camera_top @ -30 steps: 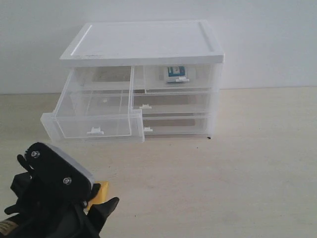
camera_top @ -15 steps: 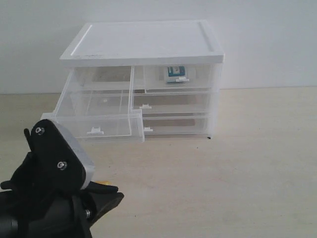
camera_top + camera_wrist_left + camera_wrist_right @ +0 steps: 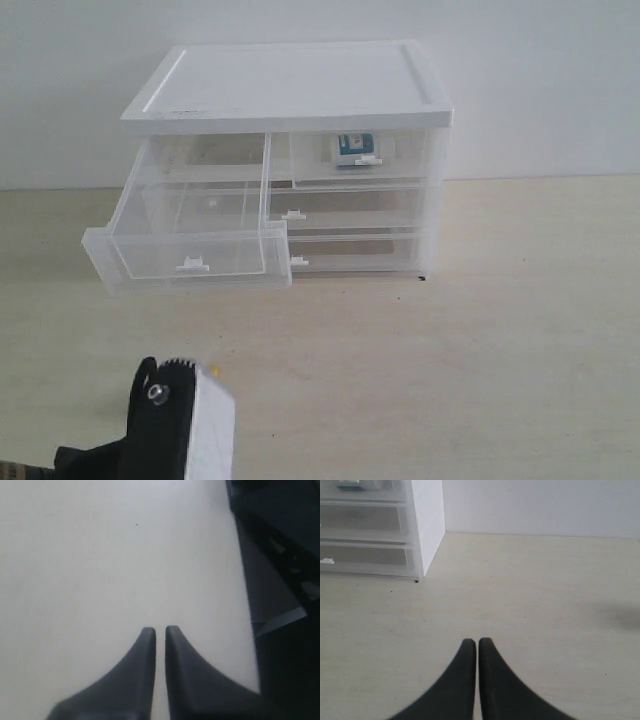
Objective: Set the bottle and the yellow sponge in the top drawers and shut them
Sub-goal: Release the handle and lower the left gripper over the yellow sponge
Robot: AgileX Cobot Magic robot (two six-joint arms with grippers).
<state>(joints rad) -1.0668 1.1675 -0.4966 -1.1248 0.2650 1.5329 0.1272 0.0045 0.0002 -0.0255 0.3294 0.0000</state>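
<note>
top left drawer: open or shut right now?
Open. The top left drawer sticks out well forward of the cabinet front, while the top right drawer sits flush. Nothing yellow shows inside it.

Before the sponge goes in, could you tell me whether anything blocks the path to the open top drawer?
Nothing visible does: the table before the open left top drawer is bare, and the drawer looks empty. The left arm hides nearly all of the yellow sponge.
</note>
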